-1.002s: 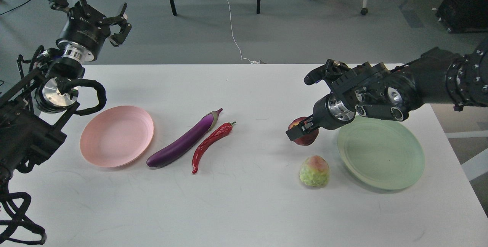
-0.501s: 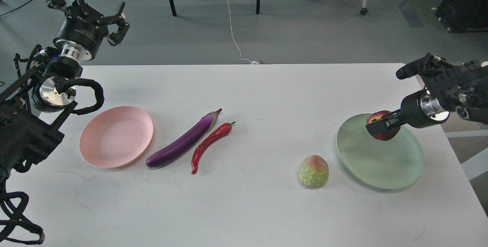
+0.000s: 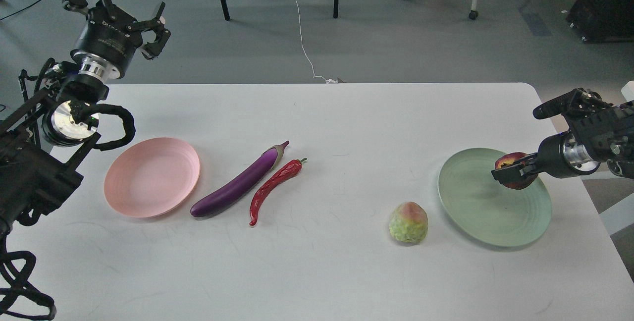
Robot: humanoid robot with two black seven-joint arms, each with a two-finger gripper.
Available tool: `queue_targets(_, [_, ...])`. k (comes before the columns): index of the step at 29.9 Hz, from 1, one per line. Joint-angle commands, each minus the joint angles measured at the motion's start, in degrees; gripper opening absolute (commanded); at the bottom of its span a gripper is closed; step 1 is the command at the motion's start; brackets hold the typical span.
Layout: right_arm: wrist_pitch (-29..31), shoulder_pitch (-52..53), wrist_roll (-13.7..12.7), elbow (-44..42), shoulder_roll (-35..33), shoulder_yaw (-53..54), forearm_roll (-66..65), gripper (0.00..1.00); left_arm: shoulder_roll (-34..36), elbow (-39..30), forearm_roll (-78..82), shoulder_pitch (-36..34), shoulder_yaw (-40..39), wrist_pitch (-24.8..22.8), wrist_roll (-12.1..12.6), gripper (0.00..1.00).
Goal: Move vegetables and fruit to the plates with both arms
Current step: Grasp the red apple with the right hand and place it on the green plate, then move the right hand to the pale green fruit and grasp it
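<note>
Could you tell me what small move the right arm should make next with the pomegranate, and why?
Probably draw the open tool back, clear of the pomegranate. The right tool is open around the pomegranate over the far right part of the green plate, so a careful retreat should keep it from rolling off the nearby rim.

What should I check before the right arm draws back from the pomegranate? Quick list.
1. Right tool open around pomegranate: ok.
2. Pomegranate over green plate, near its right rim: ok.
3. Pomegranate resting on the plate: cannot tell.
4. Landing spot bare: ok.
5. Yellow-green fruit on the table, apart from the plate: ok.
6. Left tool raised beyond the table's far edge, away from pink plate: ok.
</note>
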Motion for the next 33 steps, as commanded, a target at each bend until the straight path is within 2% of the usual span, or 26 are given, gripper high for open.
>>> queue_targets(1, [0.15, 3.13, 0.02, 0.81, 1.17, 0.24, 0.34, 0.98, -0.01, 0.01, -0.07, 0.08, -0.04, -0.29, 0.09, 0.98])
queue_targets(8, [2.00, 11.75, 0.11, 8.27, 7.32, 0.51, 0.78, 0.98, -0.01, 0.01, 0.02, -0.01, -0.04, -0.29, 0.09, 0.98])
queue_targets(16, [2.00, 14.30, 0.11, 17.85, 16.11, -0.02, 13.43, 0.97, 1.22, 0.01, -0.07, -0.01, -0.04, -0.29, 0.09, 0.98])
queue_targets(28, [1.29, 11.32, 0.20, 17.86, 25.08, -3.97, 13.52, 0.92, 2.45, 0.01, -0.07, 0.17, -0.13, -0.29, 0.00, 0.98])
queue_targets(33, [1.29, 11.14, 0.29, 17.42, 25.96, -4.24, 12.91, 0.80, 2.45, 0.01, -0.07, 0.17, -0.22, -0.29, 0.00, 0.98])
